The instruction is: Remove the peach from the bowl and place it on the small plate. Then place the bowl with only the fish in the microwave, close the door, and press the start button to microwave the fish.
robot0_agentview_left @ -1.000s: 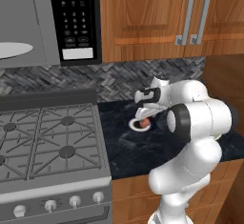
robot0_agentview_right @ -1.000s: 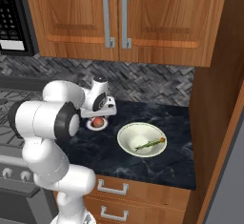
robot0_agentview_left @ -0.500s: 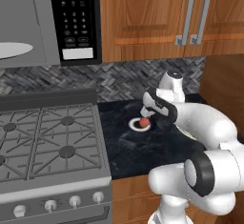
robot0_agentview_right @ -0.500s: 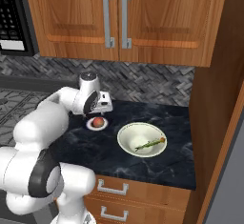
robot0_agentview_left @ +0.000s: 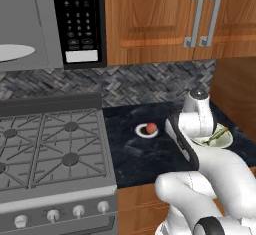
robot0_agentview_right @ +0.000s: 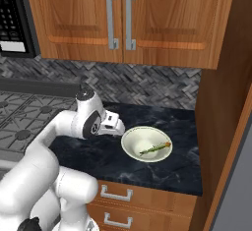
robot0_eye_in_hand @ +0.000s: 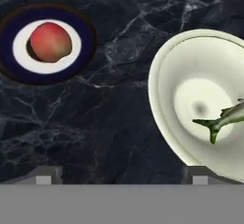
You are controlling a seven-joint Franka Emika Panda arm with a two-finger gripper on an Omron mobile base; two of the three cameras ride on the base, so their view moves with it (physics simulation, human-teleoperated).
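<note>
Peach (robot0_eye_in_hand: 50, 42): one, resting on the one small plate (robot0_eye_in_hand: 24, 73), on the dark counter (robot0_eye_in_hand: 109, 118) left of the bowl in the hand view. Bowl (robot0_eye_in_hand: 164, 94): one, cream, apart from the plate, holding one fish (robot0_eye_in_hand: 224, 119) and nothing else (tail toward the bowl's middle). Gripper (robot0_eye_in_hand: 121, 179): spread wide, empty, hovering above the counter between plate and bowl; two fingertips (robot0_eye_in_hand: 44, 175) low in the hand view, one near the bowl's rim. Microwave (robot0_agentview_left: 30, 24): one, above the stove (robot0_agentview_left: 50, 149), open, pale turntable visible, one black keypad at its right. Cabinet (robot0_agentview_right: 123, 18) over the counter: two doors, two vertical handles.
</note>
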